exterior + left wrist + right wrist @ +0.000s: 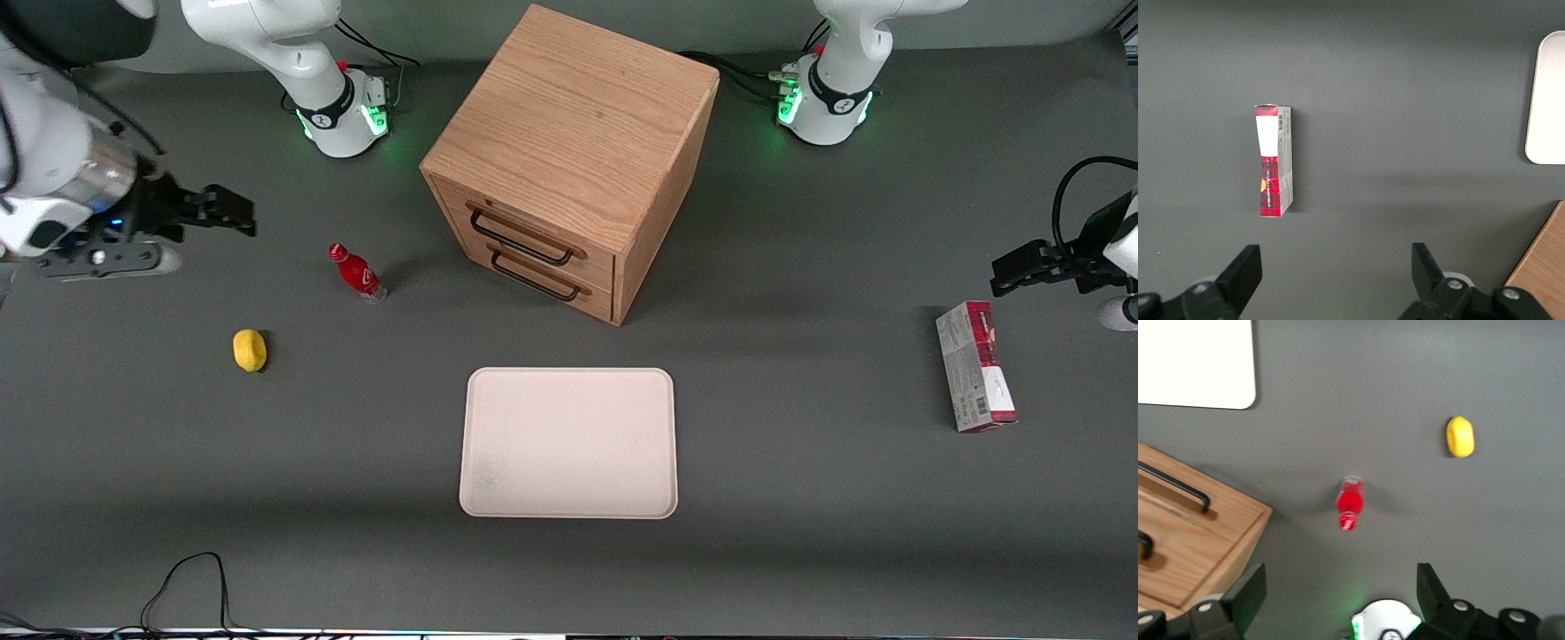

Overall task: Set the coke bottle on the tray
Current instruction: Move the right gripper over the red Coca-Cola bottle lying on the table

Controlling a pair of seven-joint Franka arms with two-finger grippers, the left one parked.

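The coke bottle, small and red with a red cap, stands upright on the dark table beside the wooden cabinet. It also shows in the right wrist view. The cream tray lies flat and bare, nearer to the front camera than the cabinet; its corner shows in the right wrist view. My gripper hangs open and empty above the table, toward the working arm's end and apart from the bottle. In the right wrist view the gripper has its fingers spread wide with nothing between them.
A wooden drawer cabinet with two black handles stands mid-table. A yellow lemon lies nearer the front camera than the bottle. A red-and-grey carton lies toward the parked arm's end. A black cable loops at the table's front edge.
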